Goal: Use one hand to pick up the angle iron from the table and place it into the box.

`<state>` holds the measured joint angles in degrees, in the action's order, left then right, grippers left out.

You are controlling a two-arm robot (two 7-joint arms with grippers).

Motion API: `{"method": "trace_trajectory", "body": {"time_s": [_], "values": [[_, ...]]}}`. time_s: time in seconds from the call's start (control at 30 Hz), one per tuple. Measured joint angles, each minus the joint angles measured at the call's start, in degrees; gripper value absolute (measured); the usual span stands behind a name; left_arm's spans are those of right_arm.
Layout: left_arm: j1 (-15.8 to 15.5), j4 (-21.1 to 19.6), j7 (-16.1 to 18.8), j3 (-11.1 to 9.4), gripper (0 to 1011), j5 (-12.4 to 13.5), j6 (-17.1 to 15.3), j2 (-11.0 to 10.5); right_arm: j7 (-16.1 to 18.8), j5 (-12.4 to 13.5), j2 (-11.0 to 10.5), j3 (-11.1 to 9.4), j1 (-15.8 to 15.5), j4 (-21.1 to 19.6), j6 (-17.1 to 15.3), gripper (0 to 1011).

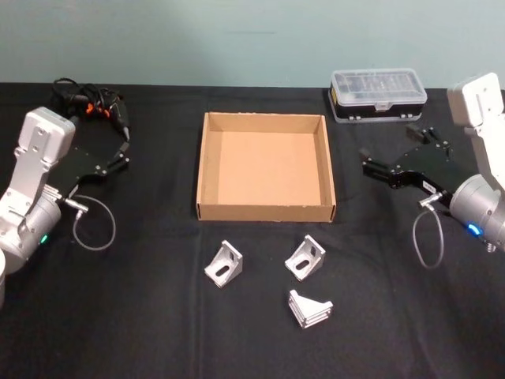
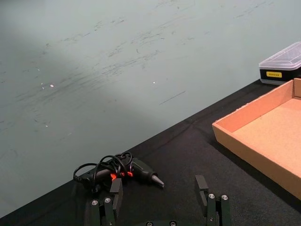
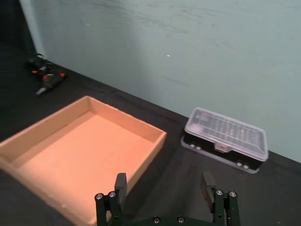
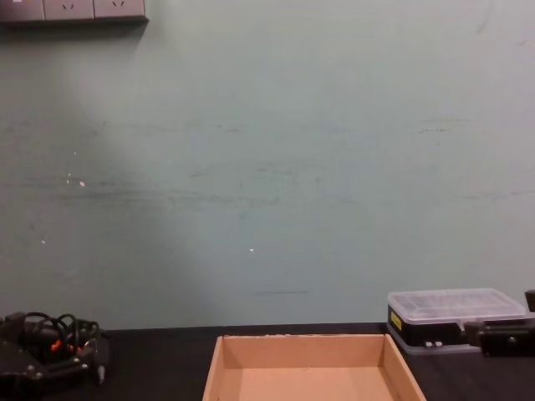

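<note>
Both pincers are spread wide and hold nothing. The left gripper [image 2: 159,182] sits over the black table [image 1: 118,316] left of the cardboard box [image 1: 264,212], the right gripper [image 3: 164,180] right of it. 3 brackets lie before the box, well apart from both: the left angle iron [image 1: 223,263], the right angle iron [image 1: 305,257], the nearest angle iron [image 1: 309,308].

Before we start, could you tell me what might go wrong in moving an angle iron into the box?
The three angle irons lie close together, so a grasp on one may nudge another. The near wall of the box stands between them and its floor; a low carry could catch it. Left gripper and right gripper sit open at the sides.
</note>
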<state>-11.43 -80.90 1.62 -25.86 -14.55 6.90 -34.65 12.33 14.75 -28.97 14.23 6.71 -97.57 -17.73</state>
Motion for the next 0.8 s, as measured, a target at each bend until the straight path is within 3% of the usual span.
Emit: {"method": "trace_trajectory", "body": {"time_s": [0.3, 0.53, 0.6, 0.8], "values": [[0.00, 0.00, 0.00, 0.00, 1000, 0.00, 0.00, 0.00, 3.77, 2.60, -1.15, -1.92, -2.95, -7.63, -6.25, 1004], [0.00, 0.00, 0.00, 0.00, 1000, 0.00, 0.00, 0.00, 6.19, 5.14, -2.50, -2.31, -4.38, -12.05, -10.66, 1004], [0.00, 0.00, 0.00, 0.00, 1000, 0.00, 0.00, 0.00, 6.72, 5.68, -2.95, -2.03, -4.44, -12.80, -11.76, 1004], [0.00, 0.00, 0.00, 0.00, 1000, 0.00, 0.00, 0.00, 8.35, 6.81, -4.88, 1.40, -3.47, -14.28, -17.24, 1004]]}}
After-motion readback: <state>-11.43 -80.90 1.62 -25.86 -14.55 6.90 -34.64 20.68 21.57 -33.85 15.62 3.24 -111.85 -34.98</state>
